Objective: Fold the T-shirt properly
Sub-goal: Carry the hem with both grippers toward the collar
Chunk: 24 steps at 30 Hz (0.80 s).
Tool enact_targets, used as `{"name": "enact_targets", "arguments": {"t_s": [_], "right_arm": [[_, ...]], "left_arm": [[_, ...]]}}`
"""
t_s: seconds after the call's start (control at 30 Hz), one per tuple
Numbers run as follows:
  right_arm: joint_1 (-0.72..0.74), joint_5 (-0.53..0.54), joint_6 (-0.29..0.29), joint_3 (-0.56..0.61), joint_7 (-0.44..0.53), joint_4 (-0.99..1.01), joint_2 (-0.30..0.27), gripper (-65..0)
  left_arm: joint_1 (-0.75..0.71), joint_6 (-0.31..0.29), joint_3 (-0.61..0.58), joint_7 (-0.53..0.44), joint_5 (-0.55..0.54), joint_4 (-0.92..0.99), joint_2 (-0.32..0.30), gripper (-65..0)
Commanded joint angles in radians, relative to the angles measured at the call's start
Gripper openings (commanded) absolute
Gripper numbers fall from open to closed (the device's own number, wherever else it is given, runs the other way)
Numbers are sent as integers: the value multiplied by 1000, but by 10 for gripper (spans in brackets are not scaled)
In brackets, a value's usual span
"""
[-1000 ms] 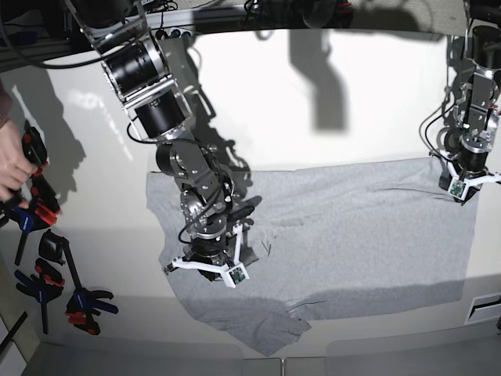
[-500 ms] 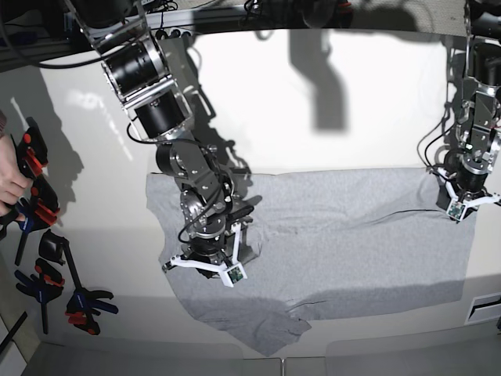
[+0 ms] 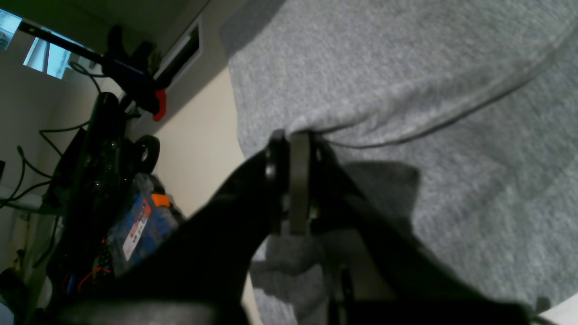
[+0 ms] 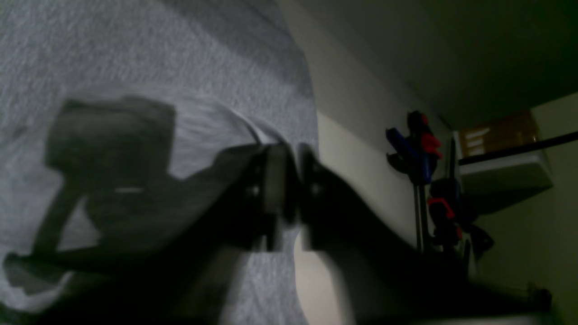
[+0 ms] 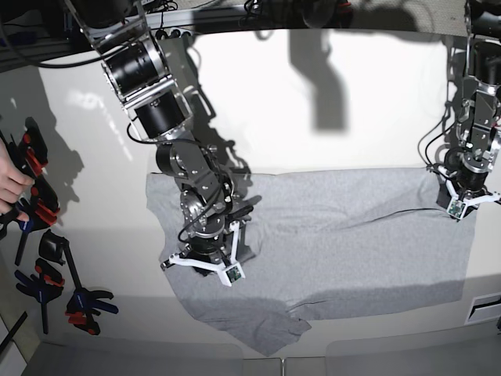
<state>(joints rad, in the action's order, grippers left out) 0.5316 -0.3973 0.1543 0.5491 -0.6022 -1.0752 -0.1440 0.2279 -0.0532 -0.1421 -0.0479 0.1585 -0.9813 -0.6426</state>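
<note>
t-shirt [image 5: 352, 243] spread wide on the tabletop [image 5: 329, 102], only partly folded; left gripper [image 5: 462, 205] fingers pinch its upper-right edge, right gripper [image 5: 205, 268] fingers' state unclear.

The desk [image 5: 329, 86] is brightly lit from above in the base view, and hard, dark shadows of the arms are thrown onto it, far and left. Mild glare is seen on its far left part, and the corners are bent by the wide lens. The right wrist view is dim and smeared, with a heavy shadow on the T-shirt [image 4: 135, 58]. The left wrist view is brighter; cloth grain is sharp, the background soft.
</note>
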Motion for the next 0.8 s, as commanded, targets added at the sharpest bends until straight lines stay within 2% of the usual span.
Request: {"name": "enact_targets", "arguments": {"t_s": [0.0, 0.07, 0.1, 0.23, 0.53, 0.73, 0.77], "right_arm": [[37, -22, 19, -6, 35, -18, 3, -477], [37, -22, 19, -6, 73, -18, 3, -380], [37, -22, 19, -6, 86, -18, 3, -359], [36, -21, 19, -6, 89, -18, 3, -358], [36, -21, 19, -6, 88, -18, 3, -358], [36, -21, 19, -6, 52, -18, 3, -358], [36, -21, 19, -6, 45, -18, 3, -358]], "left_arm": [[24, 18, 10, -20, -3, -12, -23, -650], [24, 18, 10, -20, -11, -12, -23, -650], [23, 18, 10, -20, -24, -12, -22, -650], [24, 17, 10, -20, -89, -12, -23, -650], [24, 18, 10, -21, -89, -12, -23, -650], [24, 19, 10, -28, -87, -12, -23, -650], [24, 20, 10, -29, -77, -12, -23, -607]]}}
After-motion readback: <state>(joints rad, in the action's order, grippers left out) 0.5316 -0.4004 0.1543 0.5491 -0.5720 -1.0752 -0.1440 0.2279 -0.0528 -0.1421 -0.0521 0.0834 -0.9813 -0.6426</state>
